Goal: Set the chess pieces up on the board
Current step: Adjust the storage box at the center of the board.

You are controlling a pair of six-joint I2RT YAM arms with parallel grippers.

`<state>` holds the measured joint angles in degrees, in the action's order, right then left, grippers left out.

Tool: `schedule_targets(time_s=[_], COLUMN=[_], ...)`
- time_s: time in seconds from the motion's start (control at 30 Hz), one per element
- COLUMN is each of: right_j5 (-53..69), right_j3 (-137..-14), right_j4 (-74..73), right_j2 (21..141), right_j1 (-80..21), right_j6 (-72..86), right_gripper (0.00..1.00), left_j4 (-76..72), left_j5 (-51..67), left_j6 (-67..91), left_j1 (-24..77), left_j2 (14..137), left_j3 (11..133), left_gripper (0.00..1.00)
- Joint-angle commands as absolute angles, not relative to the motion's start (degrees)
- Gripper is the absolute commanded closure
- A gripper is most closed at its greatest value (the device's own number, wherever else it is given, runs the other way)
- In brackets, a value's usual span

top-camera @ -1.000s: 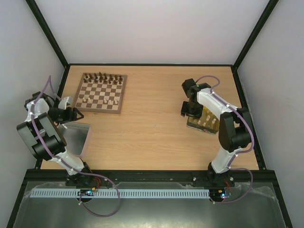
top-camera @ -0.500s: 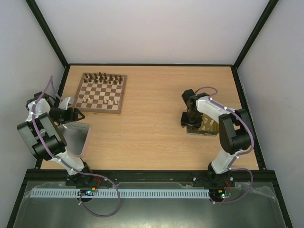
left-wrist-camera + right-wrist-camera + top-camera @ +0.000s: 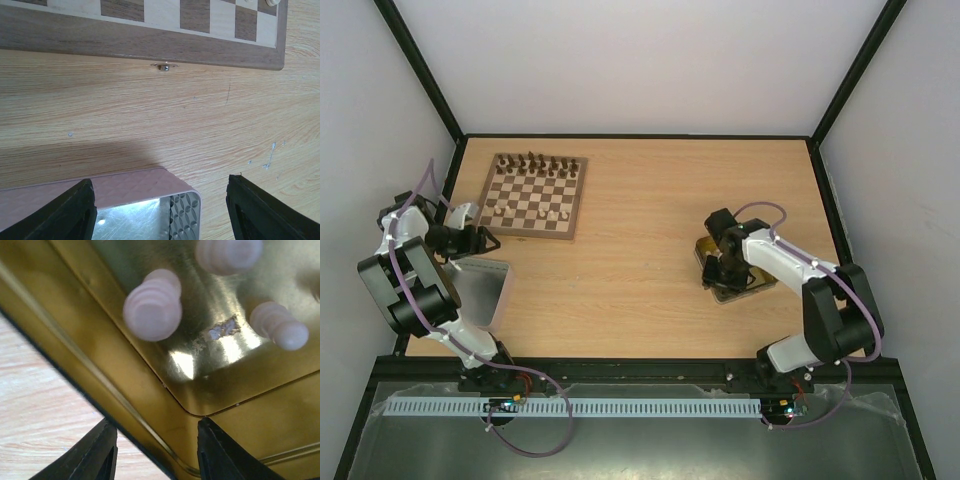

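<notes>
The left end effector [image 3: 159, 185] hangs released over a corner of the grey lid [image 3: 125, 192], near the board [image 3: 125, 42], where chess pieces [image 3: 535, 163] stand at the far left of the worktop [image 3: 640, 250]. The right end effector [image 3: 155, 422] straddles a corner of the yellow tray [image 3: 75, 340], which holds cream pieces [image 3: 152, 305]; whether it is clenched on the rim cannot be told.

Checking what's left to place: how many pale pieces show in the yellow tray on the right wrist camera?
3 pale pieces: one left of centre, one cut by the top edge, one at the right, all in the tray. Others may lie outside this view.
</notes>
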<state>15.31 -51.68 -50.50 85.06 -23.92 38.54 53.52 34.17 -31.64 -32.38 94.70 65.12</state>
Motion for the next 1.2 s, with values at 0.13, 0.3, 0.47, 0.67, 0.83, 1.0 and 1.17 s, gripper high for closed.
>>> schedule_targets(time_s=[0.13,0.3,0.47,0.67,0.83,1.0,1.17], right_j5=[16.4,15.6,14.2,15.6,18.6,19.3,16.9], right_j3=[-46.6,-49.4,-58.6,-66.1,-69.0,-72.4,-75.0], right_j4=[-51.3,-53.8,-61.5,-64.2,-59.8,-57.0,-55.4], right_j2=[79.8,79.0,77.9,81.3,88.6,96.1,102.0], right_j1=[-25.3,-25.9,-26.0,-26.5,-29.2,-32.7,-32.8], right_j6=[43.5,43.8,42.9,39.8,38.4,37.1,35.1], right_gripper=[0.59,0.5,0.38,0.44,0.45,0.46,0.48], left_j4=[54.1,54.0,54.1,53.5,53.3,53.2,53.4], left_j5=[33.9,33.9,33.5,33.3,33.9,33.5,33.3], left_j6=[-31.4,-31.5,-31.9,-31.8,-31.3,-31.0,-30.8], left_j1=[-32.0,-32.0,-32.0,-32.0,-32.0,-32.0,-32.0], left_j2=[95.7,95.5,94.9,94.7,94.5,93.8,92.9], left_j3=[65.4,65.1,64.6,63.7,63.8,64.1,64.1], left_gripper=[0.28,0.28,0.28,0.28,0.28,0.27,0.27])
